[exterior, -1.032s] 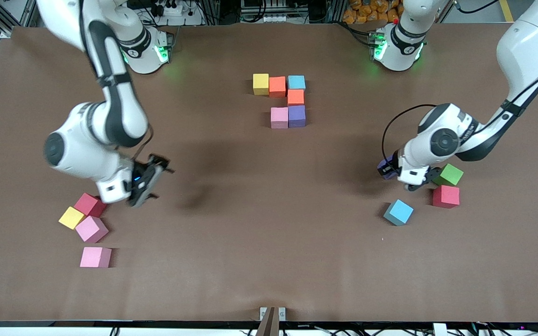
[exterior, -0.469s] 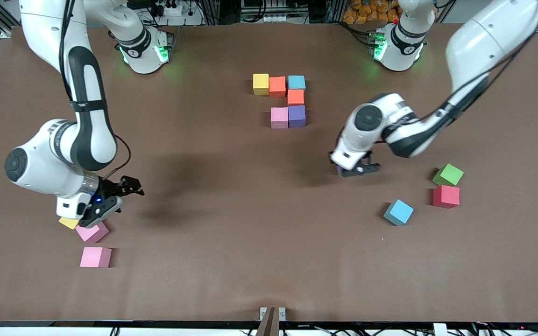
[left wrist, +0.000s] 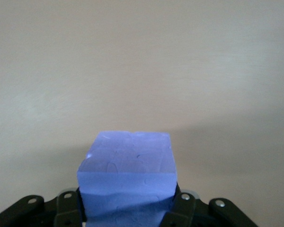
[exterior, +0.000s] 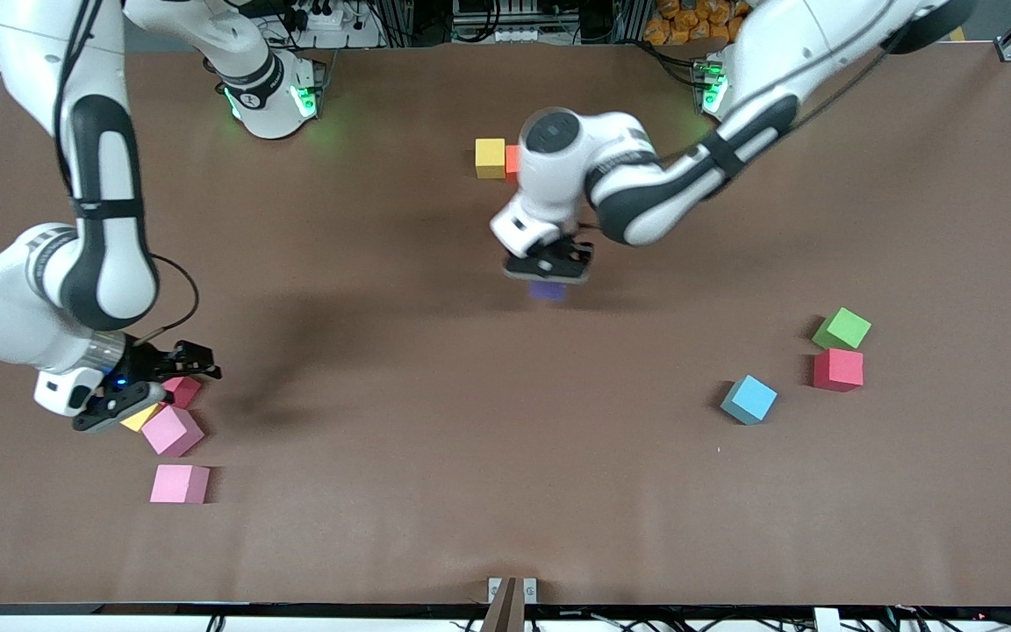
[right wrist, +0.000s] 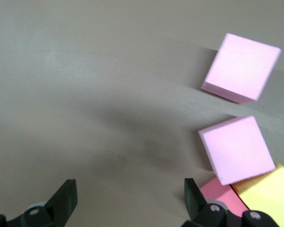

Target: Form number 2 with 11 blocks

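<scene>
Purple block [exterior: 548,290], clamped in my left gripper [exterior: 549,270], has swung from the table's end to just beside the number 2 [exterior: 491,158], while my right gripper [exterior: 141,386] hangs wide open, empty, over the pink blocks [exterior: 171,430].

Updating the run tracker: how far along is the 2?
Done: a placed yellow cube and an orange cube beside it show; the left arm hides the rest of the figure.
In hand: left hand shut on a purple cube; right hand open over a loose cluster.
Left: pink cube, second pink cube, loose yellow cube, dark pink cube, light blue cube, red cube, green cube.
</scene>
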Motion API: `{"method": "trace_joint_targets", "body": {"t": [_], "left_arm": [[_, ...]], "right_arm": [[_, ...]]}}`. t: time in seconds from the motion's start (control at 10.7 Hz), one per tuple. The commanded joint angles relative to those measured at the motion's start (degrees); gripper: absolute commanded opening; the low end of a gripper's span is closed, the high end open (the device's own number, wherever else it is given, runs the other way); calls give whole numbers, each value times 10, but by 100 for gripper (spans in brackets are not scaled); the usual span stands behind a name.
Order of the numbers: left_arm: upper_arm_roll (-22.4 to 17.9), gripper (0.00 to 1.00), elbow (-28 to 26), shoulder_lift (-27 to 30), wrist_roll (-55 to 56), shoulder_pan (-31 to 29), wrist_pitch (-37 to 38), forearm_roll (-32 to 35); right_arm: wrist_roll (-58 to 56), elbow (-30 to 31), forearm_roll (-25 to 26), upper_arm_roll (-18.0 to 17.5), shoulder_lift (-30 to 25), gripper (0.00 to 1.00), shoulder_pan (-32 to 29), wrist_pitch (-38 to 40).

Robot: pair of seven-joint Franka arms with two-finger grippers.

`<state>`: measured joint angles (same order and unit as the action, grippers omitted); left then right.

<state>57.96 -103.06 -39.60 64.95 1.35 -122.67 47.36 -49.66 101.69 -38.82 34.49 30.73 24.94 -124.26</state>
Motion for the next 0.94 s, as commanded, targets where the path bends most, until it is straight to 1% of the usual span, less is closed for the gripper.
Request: {"method": "trace_joint_targets", "body": {"t": [0.0,0.09,0.19,0.28,0.38,0.56,0.66,0.75,0.84], "left_arm": [[-17,20,43,3,-143,59,18,2],[-22,20,57,-6,-235,72,18,-5],[-25,20,72,-8,-296,89,18,-30],[-42,20,80,-8,-358,111,18,-40],[-53,20,83,-14,-416,127,16,-50],[-56,21,102,-39,-556,135,15,-64],[-56,21,102,-43,-593,144,15,-72],[-64,22,103,-46,-617,159,15,-72],[-82,22,103,-47,-652,181,15,-73]], "right_arm": [[-9,-19,8,-13,34,100,-16,-60],[-50,-21,19,-14,49,100,-30,-68],[-101,-41,17,-15,65,100,-38,-72],[-139,-58,21,-17,81,100,-44,-73],[-162,-74,23,-18,96,100,-50,-73],[-183,-84,21,-19,117,100,-57,-73],[-184,-89,19,-22,130,100,-59,-82],[-199,-91,18,-37,137,100,-68,-100],[-206,-91,16,-53,142,100,-80,-113]]}}
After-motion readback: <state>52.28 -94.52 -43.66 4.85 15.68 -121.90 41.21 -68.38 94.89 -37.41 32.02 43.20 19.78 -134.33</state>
